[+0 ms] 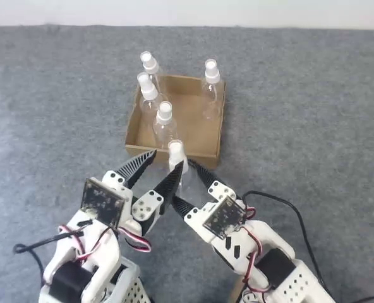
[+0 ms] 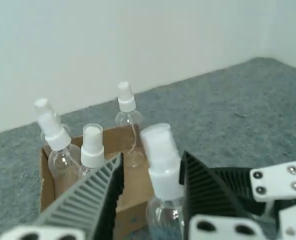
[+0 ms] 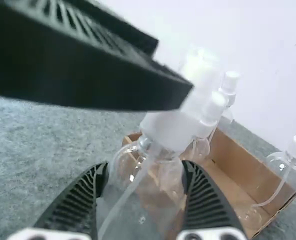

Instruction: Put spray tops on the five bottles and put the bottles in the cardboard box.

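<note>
Cardboard box [image 1: 203,154]: open-topped, on the grey carpeted table [image 1: 313,113], ahead of both arms.
Left gripper [image 1: 168,158]: parted, its 2 jaws flanking the spray top [image 1: 175,151] of the nearest bottle [image 2: 163,214]. 1 jaw lies against the top and a gap shows at the other, so nothing is clamped.
Right gripper [image 1: 181,180]: closed onto that bottle's clear body, lower down, 1 jaw on each side.
Nearest bottle: upright, outside the box, just in front of its near wall.
Bottles in box, 3: 1 [image 1: 164,123] near the middle, 1 [image 1: 150,95] by the left wall, 1 [image 1: 211,85] in the far right corner.
Bottle 5 [image 1: 151,68]: at the far left corner. Whether it stands inside or just behind the wall cannot be told.
All 5 carry white spray tops.
</note>
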You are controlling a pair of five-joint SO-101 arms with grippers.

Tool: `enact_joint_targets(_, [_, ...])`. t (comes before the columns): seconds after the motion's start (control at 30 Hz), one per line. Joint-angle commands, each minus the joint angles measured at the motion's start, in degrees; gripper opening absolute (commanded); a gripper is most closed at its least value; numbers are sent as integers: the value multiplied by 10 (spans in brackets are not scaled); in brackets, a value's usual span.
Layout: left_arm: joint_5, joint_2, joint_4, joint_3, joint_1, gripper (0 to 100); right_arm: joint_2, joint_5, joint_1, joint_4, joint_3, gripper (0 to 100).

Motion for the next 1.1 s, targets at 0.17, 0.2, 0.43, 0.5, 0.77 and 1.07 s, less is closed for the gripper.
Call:
enact_joint_targets(0.17, [-30, -7, 18, -14, 1, 166, -9, 4, 37, -22, 11, 13])
enact_joint_targets(0.2, [-30, -7, 18, -14, 2, 166, -9, 4, 37, -22, 11, 13])
enact_joint_targets(0.43, [-30, -7, 31, -16, 7, 166, -9, 5, 38, -22, 11, 13])
enact_joint_targets(0.5, [-30, -7, 34, -16, 7, 166, -9, 5, 39, -22, 11, 13])
enact_joint_targets(0.77, [-32, -7, 38, -16, 7, 166, -9, 2, 72, -43, 11, 13])
enact_joint_targets(1.07, [-30, -7, 59, -36, 4, 166, -9, 2, 73, -36, -4, 13])
